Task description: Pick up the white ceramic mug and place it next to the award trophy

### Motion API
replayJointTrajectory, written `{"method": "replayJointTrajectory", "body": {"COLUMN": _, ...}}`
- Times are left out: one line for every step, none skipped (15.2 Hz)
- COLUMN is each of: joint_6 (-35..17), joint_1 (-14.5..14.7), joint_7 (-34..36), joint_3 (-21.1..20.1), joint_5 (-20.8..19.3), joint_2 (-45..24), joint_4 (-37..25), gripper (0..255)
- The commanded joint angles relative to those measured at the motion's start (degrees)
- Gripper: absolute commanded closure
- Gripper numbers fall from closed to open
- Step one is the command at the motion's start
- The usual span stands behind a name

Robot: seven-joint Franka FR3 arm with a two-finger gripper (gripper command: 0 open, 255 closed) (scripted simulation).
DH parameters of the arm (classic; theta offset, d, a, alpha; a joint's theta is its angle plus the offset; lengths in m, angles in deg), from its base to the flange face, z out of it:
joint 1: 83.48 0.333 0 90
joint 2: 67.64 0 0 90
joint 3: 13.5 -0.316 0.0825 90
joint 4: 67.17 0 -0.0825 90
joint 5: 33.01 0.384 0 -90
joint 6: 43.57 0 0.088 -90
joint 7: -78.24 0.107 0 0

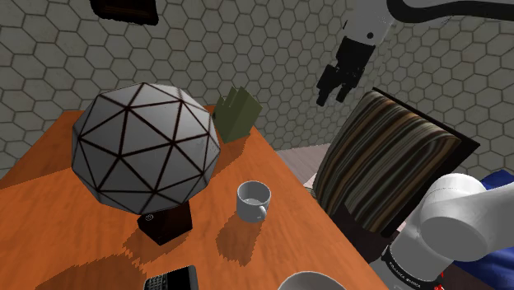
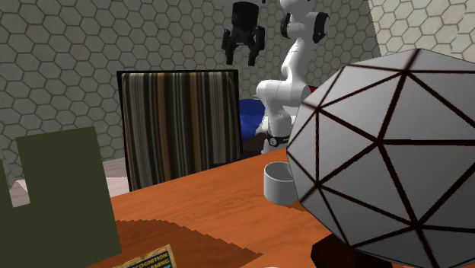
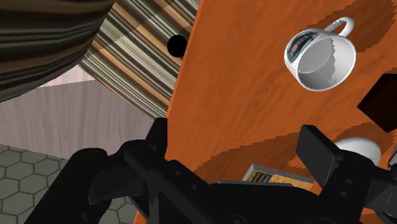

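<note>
- The gripper (image 1: 332, 96) hangs high in the air, off the table's edge and above the chair. Its fingers (image 3: 321, 156) are spread apart with nothing between them.
- The mug (image 1: 253, 200) is white and stands upright on the orange table (image 1: 276, 161), mouth up. It is well below the gripper and untouched.
- The trophy (image 1: 147, 148) is a big faceted grey-white ball with dark seams on a small dark base (image 1: 169, 222).
- The mug sits near that base, on the shoulder view's right of it and apart from it. The ball's bulge hangs partly toward the mug.
- A striped chair (image 1: 385, 156) stands against the table edge beneath the gripper, its back rising between the arm's stand and the mug.
- A dark green block (image 1: 238, 111) stands at the table's far end behind the trophy, well apart from the mug.
- A dark keypad device (image 1: 171, 281) lies on the table near the shoulder view's bottom edge, in front of the base.
- A white rounded rim, maybe a bowl (image 1: 311, 282), sits at the same edge, nearer the stand than the mug.
- A yellow-edged booklet (image 2: 148, 259) lies flat on the table near the green block.
- Hexagon-tiled walls (image 1: 247, 49) stand behind the table.
</note>
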Motion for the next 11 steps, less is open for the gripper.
{"method": "replayJointTrajectory", "body": {"joint_6": 0.0, "joint_1": 0.0, "joint_7": 0.0, "joint_3": 0.0, "joint_5": 0.0, "joint_2": 0.0, "joint_4": 0.0, "gripper": 0}}
{"method": "replayJointTrajectory", "body": {"joint_6": -1.6, "joint_1": 0.2, "joint_7": 0.6, "joint_3": -0.6, "joint_5": 0.4, "joint_2": -0.1, "joint_4": 1.6, "gripper": 0}}
{"method": "replayJointTrajectory", "body": {"joint_6": -3.2, "joint_1": 0.4, "joint_7": 1.2, "joint_3": -1.1, "joint_5": 0.9, "joint_2": -0.2, "joint_4": 3.2, "gripper": 0}}
{"method": "replayJointTrajectory", "body": {"joint_6": -4.8, "joint_1": 0.7, "joint_7": 1.8, "joint_3": -1.7, "joint_5": 1.3, "joint_2": -0.4, "joint_4": 4.7, "gripper": 0}}
{"method": "replayJointTrajectory", "body": {"joint_6": -6.4, "joint_1": 0.9, "joint_7": 2.4, "joint_3": -2.3, "joint_5": 1.7, "joint_2": -0.7, "joint_4": 6.1, "gripper": 0}}
{"method": "replayJointTrajectory", "body": {"joint_6": -8.1, "joint_1": 1.2, "joint_7": 3.0, "joint_3": -2.9, "joint_5": 2.2, "joint_2": -1.1, "joint_4": 7.5, "gripper": 0}}
{"method": "replayJointTrajectory", "body": {"joint_6": -9.7, "joint_1": 1.4, "joint_7": 3.6, "joint_3": -3.5, "joint_5": 2.6, "joint_2": -1.5, "joint_4": 8.8, "gripper": 0}}
{"method": "replayJointTrajectory", "body": {"joint_6": -11.5, "joint_1": 1.7, "joint_7": 4.2, "joint_3": -4.1, "joint_5": 3.1, "joint_2": -2.1, "joint_4": 10.0, "gripper": 0}}
{"method": "replayJointTrajectory", "body": {"joint_6": -13.2, "joint_1": 2.0, "joint_7": 4.7, "joint_3": -4.8, "joint_5": 3.6, "joint_2": -2.7, "joint_4": 11.2, "gripper": 0}}
{"method": "replayJointTrajectory", "body": {"joint_6": -14.9, "joint_1": 2.3, "joint_7": 5.3, "joint_3": -5.4, "joint_5": 4.0, "joint_2": -3.4, "joint_4": 12.3, "gripper": 0}}
{"method": "replayJointTrajectory", "body": {"joint_6": -16.7, "joint_1": 2.6, "joint_7": 5.9, "joint_3": -6.1, "joint_5": 4.5, "joint_2": -4.2, "joint_4": 13.4, "gripper": 0}}
